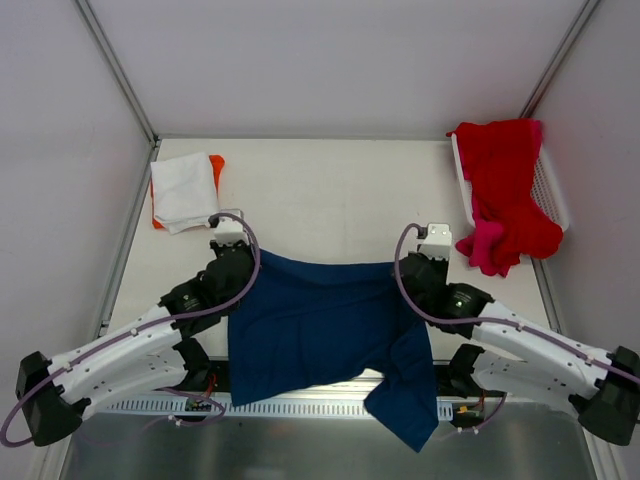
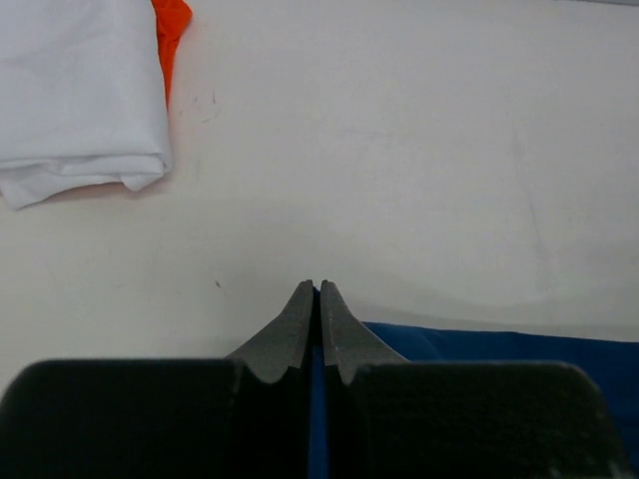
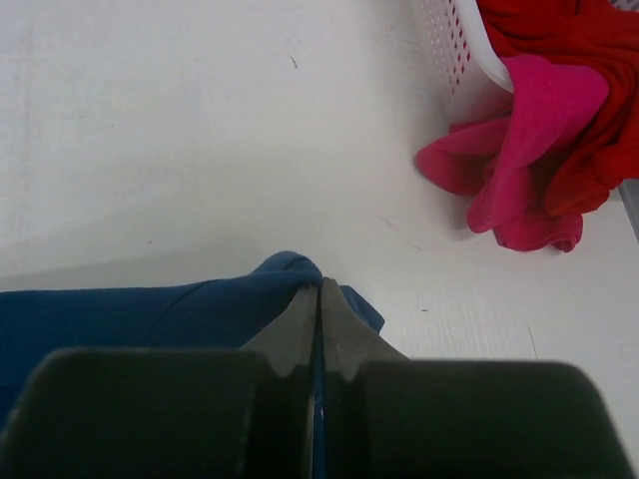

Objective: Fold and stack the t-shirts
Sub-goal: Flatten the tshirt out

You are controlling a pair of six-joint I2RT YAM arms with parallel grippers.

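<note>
A navy blue t-shirt (image 1: 320, 330) hangs stretched between my two grippers, its lower part draped over the table's near edge. My left gripper (image 1: 242, 262) is shut on its left top corner; blue cloth shows between the pads (image 2: 318, 299). My right gripper (image 1: 408, 268) is shut on its right top corner (image 3: 318, 289), where the cloth bunches. A folded white t-shirt (image 1: 185, 190) lies on a folded orange one (image 1: 216, 163) at the far left; both also show in the left wrist view (image 2: 80, 90). Red (image 1: 505, 175) and pink (image 1: 485, 245) shirts spill from the basket.
A white mesh basket (image 1: 552, 195) stands at the far right, holding the red and pink shirts; it also shows in the right wrist view (image 3: 454, 50). Metal frame posts rise at both back corners. White walls enclose the table (image 1: 340, 190).
</note>
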